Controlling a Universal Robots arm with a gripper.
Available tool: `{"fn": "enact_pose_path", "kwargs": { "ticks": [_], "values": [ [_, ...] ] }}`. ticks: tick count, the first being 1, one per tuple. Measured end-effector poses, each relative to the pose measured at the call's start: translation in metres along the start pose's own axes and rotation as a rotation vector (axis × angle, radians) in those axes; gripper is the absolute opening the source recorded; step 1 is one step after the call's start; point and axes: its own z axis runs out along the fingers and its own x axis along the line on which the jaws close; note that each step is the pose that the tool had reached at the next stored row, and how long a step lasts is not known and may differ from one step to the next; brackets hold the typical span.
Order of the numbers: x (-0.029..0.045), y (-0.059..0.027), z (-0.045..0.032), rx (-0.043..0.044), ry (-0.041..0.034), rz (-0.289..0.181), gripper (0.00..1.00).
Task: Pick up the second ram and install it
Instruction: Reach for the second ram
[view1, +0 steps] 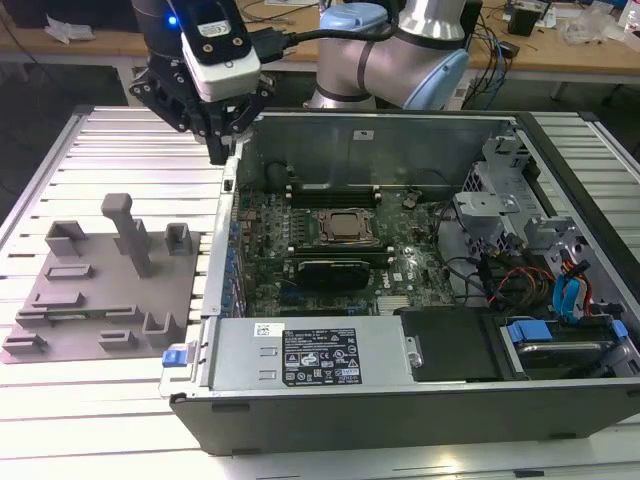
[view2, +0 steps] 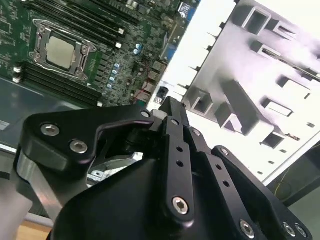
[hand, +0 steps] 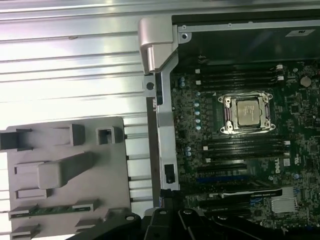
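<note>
The second ram (hand: 50, 210) is a thin green stick lying in a slot of the grey holder tray (hand: 100, 185), on the near side, among the small upright blocks. My gripper (view1: 217, 150) hangs above the far corner of the open computer case, on the exterior view's left, well apart from the ram. Its black fingers (view2: 175, 145) meet at the tip with nothing between them, so it is shut. The motherboard (hand: 200, 120) lies inside the case, with long memory slots (hand: 240, 146) on both sides of the processor socket (hand: 247, 112).
The grey tray (view1: 170, 290) sits on the slatted metal table (view1: 120, 150) at the exterior view's left, with a tall post (view1: 130, 235). The case wall (view1: 225, 260) stands between tray and motherboard. A power supply (view1: 300, 355), cables and drive bays (view1: 560, 300) fill the case's near and right side.
</note>
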Motion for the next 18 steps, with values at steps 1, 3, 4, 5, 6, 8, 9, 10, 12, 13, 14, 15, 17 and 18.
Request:
{"fn": "enact_pose_path", "kwargs": {
  "ticks": [1, 3, 4, 5, 6, 8, 9, 10, 12, 13, 14, 15, 17, 18],
  "values": [
    [0.0051, -0.0004, -0.0001, 0.0000, 0.0000, 0.000, 0.08],
    [0.0089, -0.0007, -0.0002, 0.0000, 0.0001, 0.000, 0.08],
    [0.0108, -0.0008, -0.0003, 0.0000, 0.0001, 0.000, 0.08],
    [0.0150, -0.0011, -0.0003, -0.0001, 0.0000, 0.000, 0.08],
    [0.0177, -0.0013, -0.0003, 0.0000, 0.0001, 0.000, 0.08],
    [0.0245, -0.0018, -0.0004, -0.0001, 0.0000, 0.000, 0.08],
    [0.0287, -0.0022, -0.0005, 0.0000, 0.0001, 0.000, 0.08],
    [0.0315, -0.0024, -0.0005, 0.0000, 0.0001, 0.000, 0.08],
    [0.0369, -0.0028, -0.0006, 0.0000, 0.0000, 0.000, 0.08],
    [0.0398, -0.0030, -0.0006, 0.0000, 0.0001, 0.000, 0.08],
    [0.0430, -0.0032, -0.0005, -0.0001, 0.0000, 0.000, 0.08],
    [0.0464, -0.0035, -0.0006, 0.0000, 0.0001, 0.000, 0.08],
    [0.0530, -0.0040, -0.0007, 0.0000, 0.0000, 0.000, 0.08],
    [0.0555, -0.0042, -0.0007, 0.0000, 0.0001, 0.000, 0.08]
  ]
}}
